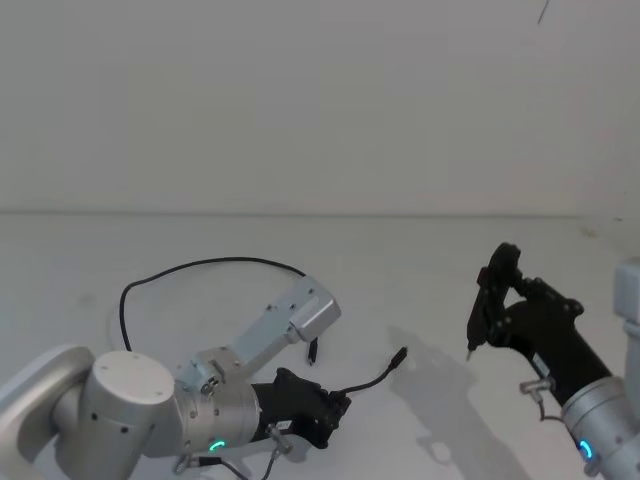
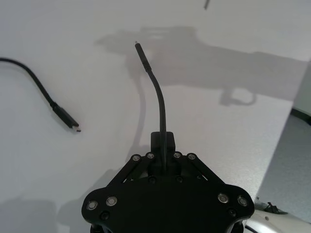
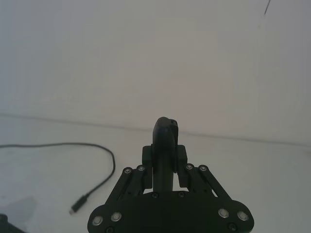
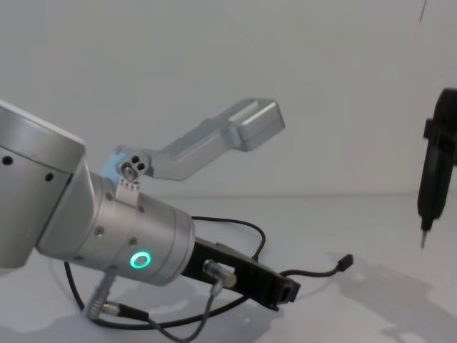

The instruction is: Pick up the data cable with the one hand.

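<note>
The data cable (image 1: 205, 263) is a thin black cord looping over the white table, with one free plug (image 1: 313, 351) lying flat. My left gripper (image 1: 335, 405) sits low at the front left, shut on the cable near its other end. That short end (image 2: 154, 85) arches out beyond the fingers to its plug (image 4: 347, 261), held just above the table. In the chest view the left gripper (image 4: 285, 291) hangs slightly over the surface. My right gripper (image 1: 503, 305) is raised at the right, shut on a slim black pen-like tool (image 4: 434, 171) with its pointed tip down.
The white table (image 1: 420, 260) runs back to a pale wall. A grey lead (image 4: 121, 309) with a metal connector hangs under my left wrist. The silver camera bracket (image 1: 290, 322) juts out above the left gripper. The cable's free plug (image 3: 76, 208) lies left of the right arm.
</note>
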Robot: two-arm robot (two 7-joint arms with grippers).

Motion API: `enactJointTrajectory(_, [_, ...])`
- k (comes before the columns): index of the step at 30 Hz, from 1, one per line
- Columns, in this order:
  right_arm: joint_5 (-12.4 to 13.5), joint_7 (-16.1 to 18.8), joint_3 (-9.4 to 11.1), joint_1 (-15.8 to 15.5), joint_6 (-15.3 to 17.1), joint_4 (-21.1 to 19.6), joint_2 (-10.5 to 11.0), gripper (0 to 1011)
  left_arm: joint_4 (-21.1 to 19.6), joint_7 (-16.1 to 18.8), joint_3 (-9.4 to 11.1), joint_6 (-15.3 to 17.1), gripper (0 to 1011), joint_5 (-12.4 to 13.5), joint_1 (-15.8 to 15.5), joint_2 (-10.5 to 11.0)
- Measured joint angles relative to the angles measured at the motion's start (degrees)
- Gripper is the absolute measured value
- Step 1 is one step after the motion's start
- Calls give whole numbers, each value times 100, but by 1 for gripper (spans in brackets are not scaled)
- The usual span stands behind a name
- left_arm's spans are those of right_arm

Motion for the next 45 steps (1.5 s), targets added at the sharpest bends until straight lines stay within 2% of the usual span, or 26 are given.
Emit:
enactJointTrajectory(7, [308, 92, 194, 80, 240, -264, -42, 279, -122, -357, 48, -323, 36, 53, -68, 240])
enactJointTrajectory(13, [716, 202, 386, 170, 560, -492, -83, 279, -264, -749, 92, -582, 36, 51, -159, 498])
enactJointTrajectory(16, [976, 235, 476, 223, 809, -591, -106, 279, -306, -865, 107, -655, 36, 43, -183, 567])
enactJointTrajectory(17, [976, 235, 476, 223, 809, -591, -106, 279, -331, -926, 115, -696, 36, 37, -197, 606])
enactJointTrajectory(28, [1697, 142, 695, 394, 1631, -693, -229, 279, -439, -1188, 151, -860, 36, 0, -260, 778])
enactJointTrajectory(35, [1919, 73, 731, 464, 1910, -632, -252, 279, -474, -1273, 162, -916, 36, -11, -280, 834])
enactJointTrajectory(45, [2098, 22, 726, 538, 2112, -528, -241, 279, -499, -1334, 169, -955, 36, -19, -293, 878])
